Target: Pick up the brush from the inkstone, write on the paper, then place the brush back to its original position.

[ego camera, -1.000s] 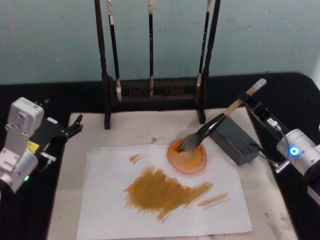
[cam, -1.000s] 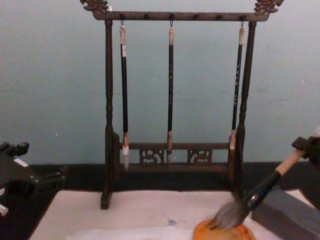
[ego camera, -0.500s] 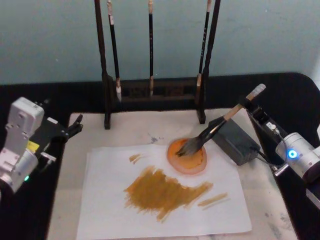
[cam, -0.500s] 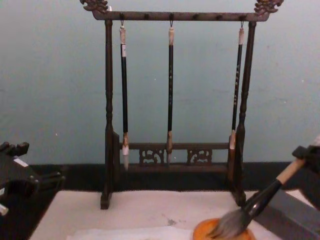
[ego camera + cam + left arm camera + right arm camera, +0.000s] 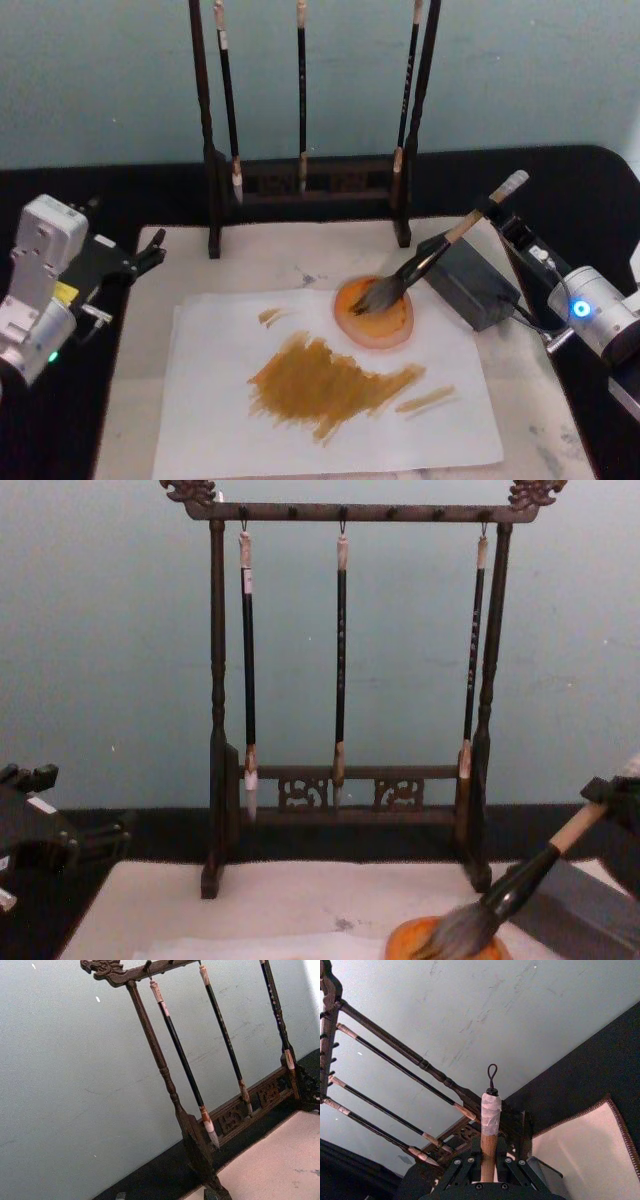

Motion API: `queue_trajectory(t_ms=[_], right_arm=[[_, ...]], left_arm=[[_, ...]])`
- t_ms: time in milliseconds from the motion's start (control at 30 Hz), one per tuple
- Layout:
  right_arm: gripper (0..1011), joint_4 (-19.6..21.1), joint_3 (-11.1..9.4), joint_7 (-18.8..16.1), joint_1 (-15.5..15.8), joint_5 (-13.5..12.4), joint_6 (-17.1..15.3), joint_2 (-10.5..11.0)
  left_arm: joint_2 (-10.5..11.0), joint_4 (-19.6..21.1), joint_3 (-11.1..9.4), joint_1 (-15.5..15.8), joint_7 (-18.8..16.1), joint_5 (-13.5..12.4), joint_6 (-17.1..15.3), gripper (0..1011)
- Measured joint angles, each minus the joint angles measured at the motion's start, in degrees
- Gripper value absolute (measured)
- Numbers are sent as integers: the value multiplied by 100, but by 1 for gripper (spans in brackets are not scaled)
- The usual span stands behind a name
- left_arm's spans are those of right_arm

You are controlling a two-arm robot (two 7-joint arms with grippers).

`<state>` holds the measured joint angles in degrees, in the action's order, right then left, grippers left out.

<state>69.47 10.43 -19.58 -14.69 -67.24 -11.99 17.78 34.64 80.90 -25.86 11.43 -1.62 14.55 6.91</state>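
Head view: the right gripper (image 5: pixel 497 210), at three o'clock, is clamped on the handle of the brush (image 5: pixel 430 255). The bristles rest in the inkstone (image 5: pixel 385 328), at the one o'clock corner of the paper (image 5: pixel 220 400). The left gripper (image 5: pixel 148 250) sits parked at nine o'clock.

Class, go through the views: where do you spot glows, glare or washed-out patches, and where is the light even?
Head view: a blue light glows on the right arm, a green light on the left arm; the paper shows no glare. Left wrist view: a washed-out white strip at one edge. Chest view: even light on the wall behind the rack.
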Motion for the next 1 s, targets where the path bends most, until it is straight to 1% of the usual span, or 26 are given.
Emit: queue_trajectory(t_ms=[333,400,467,500,600,667,700,767,800,833,867,900,933,967,1000], right_arm=[[168,4,-18,-4,6,1,-6,-11],[186,6,-22,-5,7,1,-9,-12],[261,7,-25,-6,8,2,-12,-14],[278,7,-25,-6,8,2,-12,-14],[394,8,-28,-6,10,3,-15,-16],[425,10,-28,-7,11,3,-16,-17],[493,11,-29,-7,11,3,-17,-17],[535,12,-30,-7,12,3,-18,-18],[596,12,-31,-7,13,3,-18,-19],[596,13,-31,-7,13,3,-19,-19],[626,13,-32,-6,14,3,-19,-19],[696,14,-33,-7,14,3,-20,-20],[696,14,-33,-7,14,4,-21,-20],[737,14,-34,-6,14,3,-21,-20],[755,14,-34,-7,14,4,-21,-20]], left_arm=[[0,0,0,0,0,0,0,1010],[0,0,0,0,0,0,0,1010],[0,0,0,0,0,0,0,1010],[0,0,0,0,0,0,0,1010],[0,0,0,0,0,0,0,1010],[0,0,0,0,0,0,0,1010],[0,0,0,0,0,0,0,1010],[0,0,0,0,0,0,0,1010],[0,0,0,0,0,0,0,1010],[0,0,0,0,0,0,0,1010],[0,0,0,0,0,0,0,1010],[0,0,0,0,0,0,0,1010],[0,0,0,0,0,0,0,1010],[0,0,0,0,0,0,0,1010],[0,0,0,0,0,0,0,1010]])
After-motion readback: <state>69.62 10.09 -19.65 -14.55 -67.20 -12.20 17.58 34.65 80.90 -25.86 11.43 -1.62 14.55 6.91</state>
